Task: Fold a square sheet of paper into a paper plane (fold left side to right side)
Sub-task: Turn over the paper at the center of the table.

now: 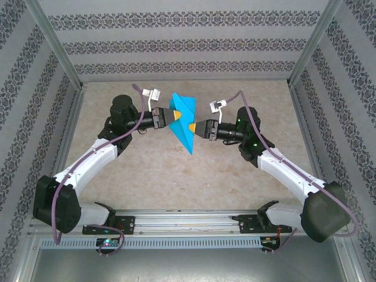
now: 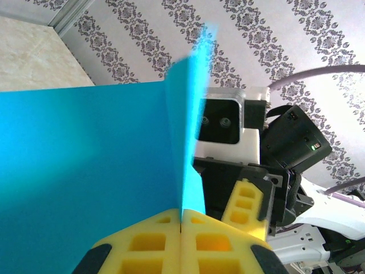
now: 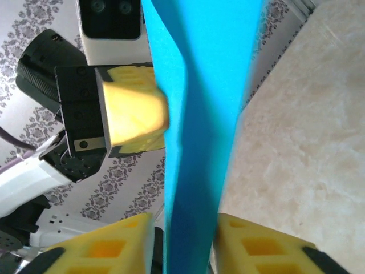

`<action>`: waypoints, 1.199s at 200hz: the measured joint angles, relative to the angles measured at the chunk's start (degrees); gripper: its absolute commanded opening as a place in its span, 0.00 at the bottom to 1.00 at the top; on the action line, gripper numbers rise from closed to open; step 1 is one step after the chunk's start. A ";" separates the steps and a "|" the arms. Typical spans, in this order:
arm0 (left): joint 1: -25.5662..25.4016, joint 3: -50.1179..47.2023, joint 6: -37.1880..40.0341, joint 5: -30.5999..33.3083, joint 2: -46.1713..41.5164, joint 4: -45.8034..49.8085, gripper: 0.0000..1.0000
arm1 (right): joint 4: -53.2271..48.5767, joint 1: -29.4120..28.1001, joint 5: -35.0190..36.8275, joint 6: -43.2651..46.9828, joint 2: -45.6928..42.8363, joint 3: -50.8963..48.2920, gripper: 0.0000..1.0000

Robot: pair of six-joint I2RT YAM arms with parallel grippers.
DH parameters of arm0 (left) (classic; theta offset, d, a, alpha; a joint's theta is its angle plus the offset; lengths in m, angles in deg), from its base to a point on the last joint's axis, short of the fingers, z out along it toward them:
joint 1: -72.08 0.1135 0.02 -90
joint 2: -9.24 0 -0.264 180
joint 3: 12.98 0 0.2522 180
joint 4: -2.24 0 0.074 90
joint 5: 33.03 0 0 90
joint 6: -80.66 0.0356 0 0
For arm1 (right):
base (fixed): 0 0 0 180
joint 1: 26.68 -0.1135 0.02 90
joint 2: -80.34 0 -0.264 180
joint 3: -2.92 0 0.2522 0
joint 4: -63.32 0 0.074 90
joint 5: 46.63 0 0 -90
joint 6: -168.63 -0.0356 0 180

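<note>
the teal-blue paper (image 1: pixel 181 107) hangs in the air, already creased into a pointed shape with flaps, and in the top view its narrow tip points toward the arm bases. the table (image 1: pixel 176 182) lies beneath the paper without touching it, and the patterned wall (image 1: pixel 188 35) stands beyond the paper. the left gripper (image 1: pixel 174 117) meets the paper on its left side and the right gripper (image 1: pixel 192 126) on its right side, the two nearly facing each other across it

in the left wrist view the left gripper's yellow fingers (image 2: pixel 145 242) are pressed together, with the paper rising out of the seam between them, so this gripper is clamped on the paper. a flap stands on edge above the seam, and just right of that flap is one yellow finger of the right gripper

in the right wrist view the right gripper's own fingers (image 3: pixel 102 251) stand one on each side of the paper's folded edge, with a thin dark gap between the paper and one of them. i cannot tell whether they actually pinch the paper. the left gripper's yellow pad touches the paper's left face
</note>
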 measured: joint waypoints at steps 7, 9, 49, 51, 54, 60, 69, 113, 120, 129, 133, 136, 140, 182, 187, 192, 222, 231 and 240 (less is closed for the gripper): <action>0.00 0.00 0.02 0.00 0.00 0.00 0.06 | -0.07 0.17 -0.04 0.00 0.00 0.04 0.18; 0.00 0.00 0.02 0.00 0.00 0.00 0.06 | -0.20 0.31 -0.02 -0.04 0.00 0.07 0.17; 0.00 0.00 1.77 1.40 -0.11 1.01 0.25 | -1.92 0.35 0.20 0.66 -0.48 0.61 0.00; 0.00 0.00 2.10 1.57 -0.20 1.22 0.26 | -2.08 0.35 0.22 0.57 -0.59 0.61 0.00; 0.00 0.00 2.54 1.95 -0.33 1.62 0.27 | -2.27 0.35 0.28 0.74 -0.70 0.61 0.00; 0.00 0.00 3.37 2.69 -0.68 2.82 0.30 | -2.75 0.35 0.46 0.85 -0.96 0.63 0.00; 0.00 0.00 4.39 4.13 -1.38 4.70 0.36 | -3.58 0.35 0.87 1.29 -1.42 0.66 0.00; 0.04 -0.26 12.50 15.50 -9.99 15.76 0.52 | -14.29 -0.33 7.39 7.96 -4.20 2.93 0.00; 0.04 -0.42 13.81 17.99 -11.82 17.27 0.54 | -17.59 -1.05 10.05 9.99 -4.52 4.20 0.00; 0.04 -0.66 15.26 21.46 -14.23 19.19 0.58 | -22.45 -2.56 14.56 12.79 -4.79 6.27 0.00; 0.04 -0.74 15.87 22.86 -15.19 19.91 0.59 | -24.70 -3.41 16.57 14.19 -4.83 7.30 0.00; 0.04 -0.87 16.33 23.98 -15.91 20.35 0.60 | -26.21 -4.04 18.21 14.82 -4.83 8.02 0.00; 0.04 -1.09 17.05 25.70 -17.07 21.14 0.60 | -28.39 -5.03 20.48 16.26 -4.83 9.11 0.00; 0.09 -3.32 21.99 43.56 -27.10 28.44 0.72 | -48.70 -16.76 49.33 25.49 0.28 19.93 0.00; 0.11 -3.41 22.49 45.66 -28.06 29.40 0.73 | -50.84 -17.86 52.65 25.94 1.73 21.11 0.00; 0.15 -3.43 22.84 47.52 -28.89 30.25 0.74 | -53.20 -19.04 56.41 26.23 3.48 22.40 0.00; 0.15 -3.56 25.18 57.66 -33.48 34.01 0.76 | -65.02 -24.33 73.90 26.80 14.75 27.98 0.00; 0.15 -3.63 25.62 60.00 -34.62 34.82 0.76 | -68.26 -25.59 78.29 26.75 18.45 29.59 0.00; 0.15 -3.76 26.03 62.20 -35.74 35.30 0.76 | -71.25 -26.88 82.34 26.58 22.62 31.50 0.00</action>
